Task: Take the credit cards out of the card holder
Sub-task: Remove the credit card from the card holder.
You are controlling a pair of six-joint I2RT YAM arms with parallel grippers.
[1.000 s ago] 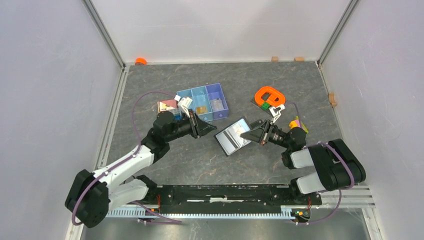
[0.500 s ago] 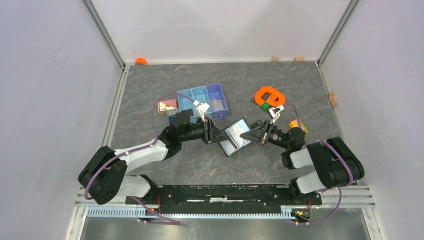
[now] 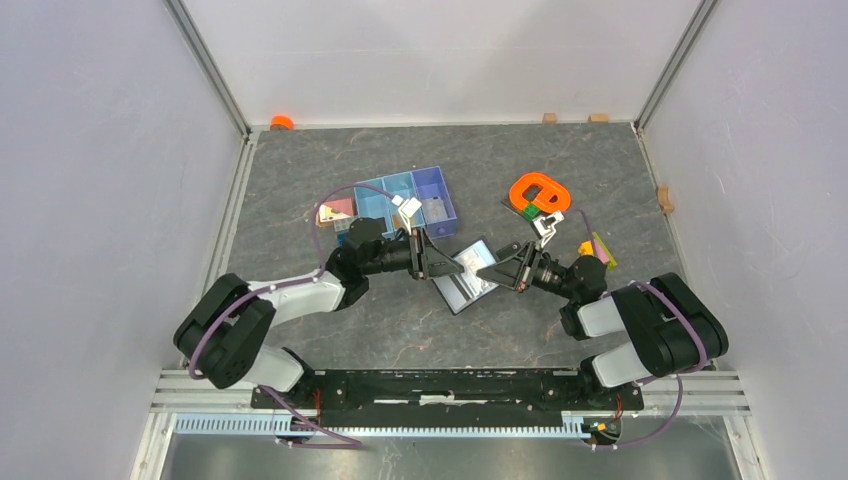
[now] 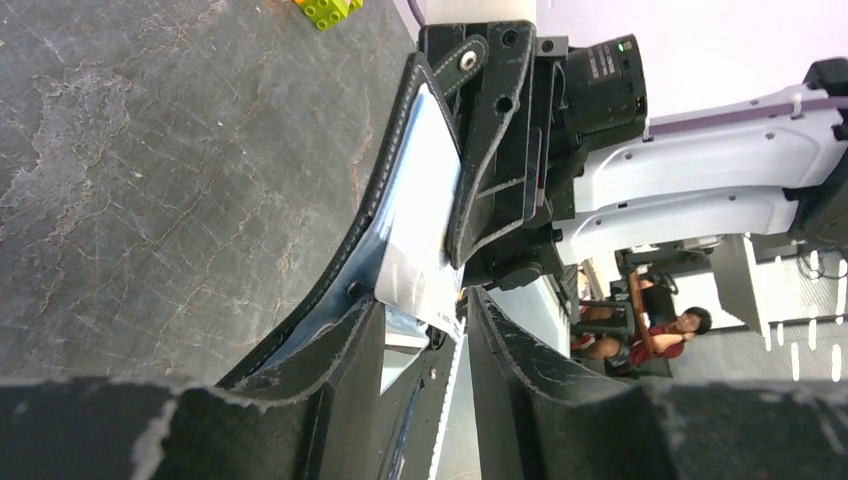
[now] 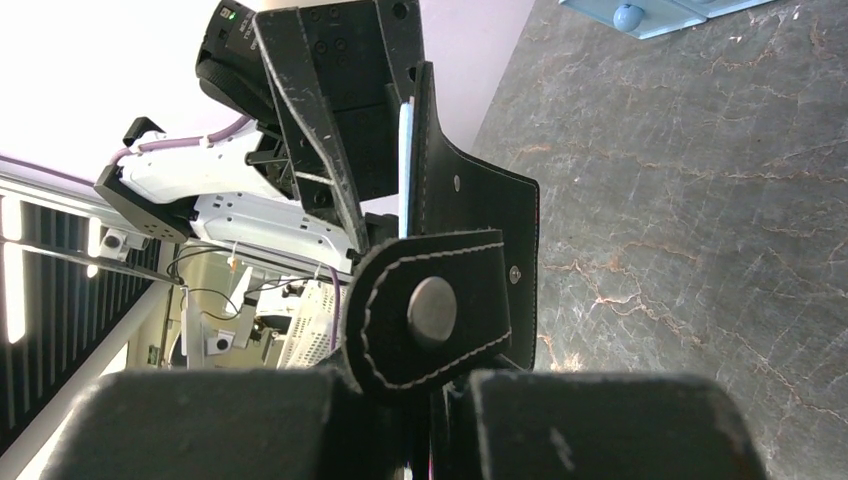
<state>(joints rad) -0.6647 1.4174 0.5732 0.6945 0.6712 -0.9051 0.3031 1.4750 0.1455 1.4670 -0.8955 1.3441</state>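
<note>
The card holder (image 3: 468, 281), a black folding wallet, is held open above the table middle. My right gripper (image 3: 499, 270) is shut on its right side; in the right wrist view (image 5: 440, 385) the snap tab (image 5: 435, 305) sits just above the fingers. My left gripper (image 3: 446, 268) is open at the wallet's left edge. In the left wrist view (image 4: 425, 315) a pale silver-grey credit card (image 4: 418, 260) sticks out of the card holder (image 4: 375, 205), its corner between the two spread fingers (image 4: 335, 380). The card's thin edge shows in the right wrist view (image 5: 404, 170).
A blue three-compartment tray (image 3: 405, 206) with small items stands behind the left gripper, a pink-and-white object (image 3: 333, 212) to its left. An orange ring-shaped object (image 3: 537, 193) and a yellow-green toy (image 3: 597, 248) lie at the right. An orange cap (image 3: 281, 122) sits at the back wall.
My left arm has shifted slightly right at the wallet's left edge. The right gripper has kept hold of the wallet, which has tilted slightly toward the left gripper.
</note>
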